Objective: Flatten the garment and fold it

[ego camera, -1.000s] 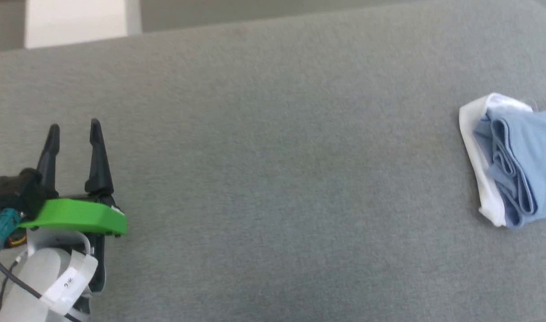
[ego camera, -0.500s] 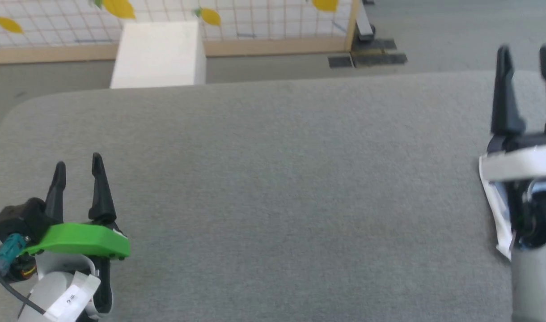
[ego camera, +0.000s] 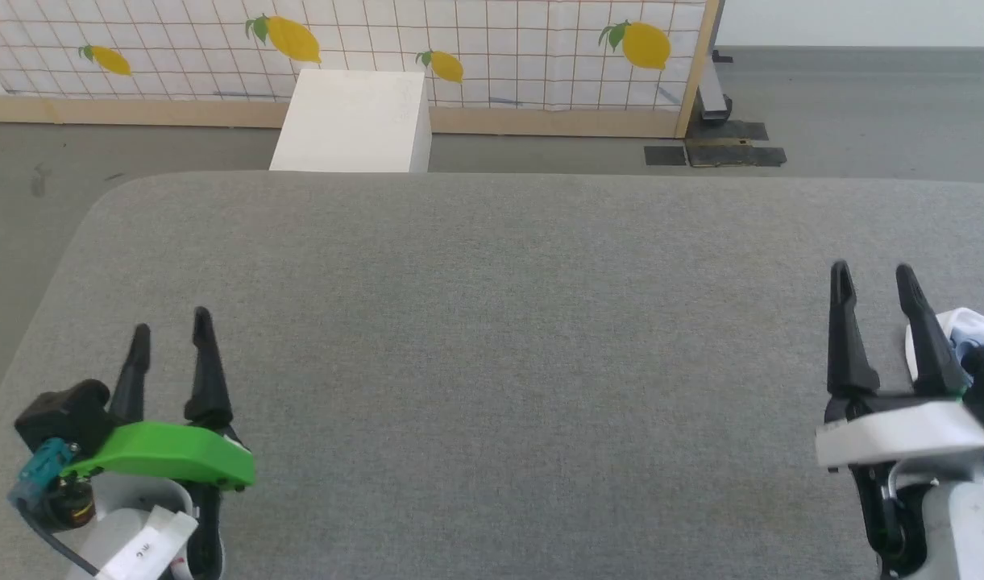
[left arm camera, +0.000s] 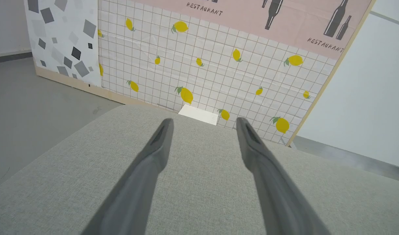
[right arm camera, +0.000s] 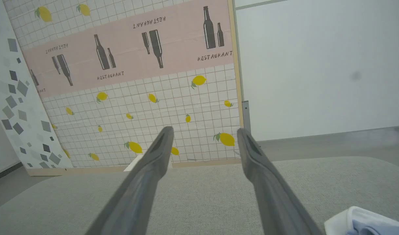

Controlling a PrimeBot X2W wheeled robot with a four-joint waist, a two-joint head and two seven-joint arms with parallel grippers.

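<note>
Shirt (ego camera: 965,326): bundled, far right on desk (ego camera: 492,322).
Left pincer (ego camera: 172,322): spread, empty.
Right pincer (ego camera: 871,268): spread, just beside shirt.
Advice: probably pinch an edge, drag it centreward first.

A grey fabric surface (ego camera: 492,282) faces a lemon-print panel (ego camera: 500,48), a white box (ego camera: 354,121) and grey floor (ego camera: 862,105).

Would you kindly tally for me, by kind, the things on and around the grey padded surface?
Claws: 2, the left claw and the right claw, both open and empty.
Garments: 1, the garment, light blue and white, beside the right claw.
Boxes: 1, the white box on the floor beyond the padded surface.
Total: 4.
</note>
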